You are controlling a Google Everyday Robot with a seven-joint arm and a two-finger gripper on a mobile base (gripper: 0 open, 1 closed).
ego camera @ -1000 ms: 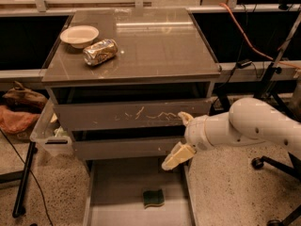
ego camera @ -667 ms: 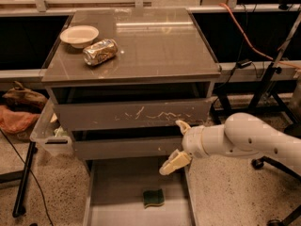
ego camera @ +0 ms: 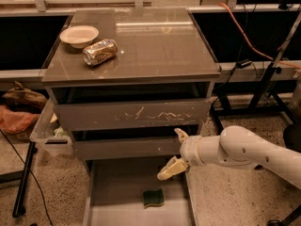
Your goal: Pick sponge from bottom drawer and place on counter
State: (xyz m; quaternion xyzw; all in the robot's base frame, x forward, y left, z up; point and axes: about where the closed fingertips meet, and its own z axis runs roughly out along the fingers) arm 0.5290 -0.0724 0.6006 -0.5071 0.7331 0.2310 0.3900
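Speckled floor (ego camera: 225, 206) filled the lower frame, w/ dark shelving across the background.

1. Cabinet (ego camera: 207, 121), frame ctr: three grey drawers stacked under one top slab.
2. Counter (ego camera: 155, 46), upper ctr: glossy grey-brown slab, reflective.
3. Bottom drawer (ego camera: 117, 192), lower ctr: pulled out toward the lower edge, flat floor exposed.
4. Arm (ego camera: 249, 149): white, entered from the right edge at lower right.
5. Gripper (ego camera: 175, 152): lower ctr, over the bottom drawer's right rear, in front of the middle drawer (ego camera: 127, 147). Fingers apart, one up, one angled down-left, nothing between them.
6. Bowl (ego camera: 79, 35): pale, on the counter at upper left.
7. Can (ego camera: 99, 52): crushed, golden, on its side just beside the bowl.
8. Sponge (ego camera: 154, 197): on the bottom drawer's floor, right of ctr, below the gripper, not touching it.
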